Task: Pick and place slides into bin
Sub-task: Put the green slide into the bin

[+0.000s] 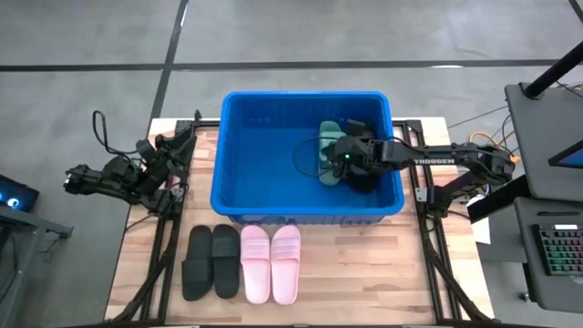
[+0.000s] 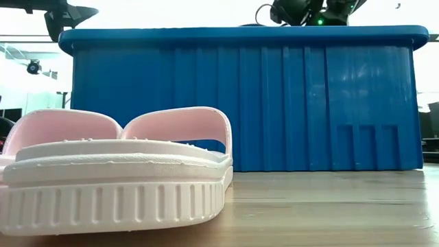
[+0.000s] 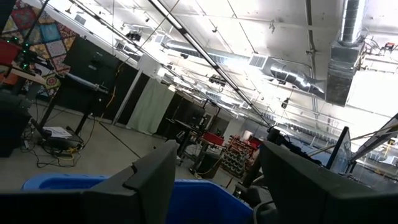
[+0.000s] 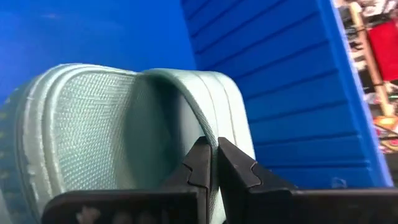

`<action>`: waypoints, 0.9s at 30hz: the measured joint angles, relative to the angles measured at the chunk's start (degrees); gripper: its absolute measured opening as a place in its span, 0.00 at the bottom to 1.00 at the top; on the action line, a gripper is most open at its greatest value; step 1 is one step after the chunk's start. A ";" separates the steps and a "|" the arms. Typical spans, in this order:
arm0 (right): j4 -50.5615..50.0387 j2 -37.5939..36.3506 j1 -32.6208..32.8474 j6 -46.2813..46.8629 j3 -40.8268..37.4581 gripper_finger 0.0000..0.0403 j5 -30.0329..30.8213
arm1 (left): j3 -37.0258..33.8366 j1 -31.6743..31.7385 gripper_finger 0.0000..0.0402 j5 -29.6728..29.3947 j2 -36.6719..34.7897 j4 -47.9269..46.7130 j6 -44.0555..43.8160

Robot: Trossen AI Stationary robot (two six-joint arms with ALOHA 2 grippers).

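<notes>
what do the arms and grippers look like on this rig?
Both arms are dark, jointed links with exposed black cabling. The right arm carries white "TROSSEN" lettering, and a small green light glows near the right gripper. The left gripper has broad, flat, dark fingers; the right's end in narrow notched tips.

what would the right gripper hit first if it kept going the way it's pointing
The right gripper, shut on the strap of the green slide, points past that slide toward the floor of the blue bin. The slide's footbed likely comes first, though depth is unclear.

A pale pink slide point(image 2: 113, 175) lies on the wooden table point(image 2: 329, 206) before the blue bin point(image 2: 274, 103).
</notes>
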 joint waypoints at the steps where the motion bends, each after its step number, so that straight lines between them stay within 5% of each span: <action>1: 0.05 0.03 -0.16 0.08 -0.05 0.02 -0.78 | -0.01 -0.01 0.54 0.00 0.00 0.00 0.00; 17: -3.14 0.31 -1.98 9.10 0.69 0.02 -11.03 | 0.00 -0.02 0.54 0.00 0.00 -0.01 0.00; 27: -5.41 0.99 -2.05 10.31 3.12 0.02 -12.16 | -0.01 -0.02 0.54 -0.02 0.00 -0.01 0.01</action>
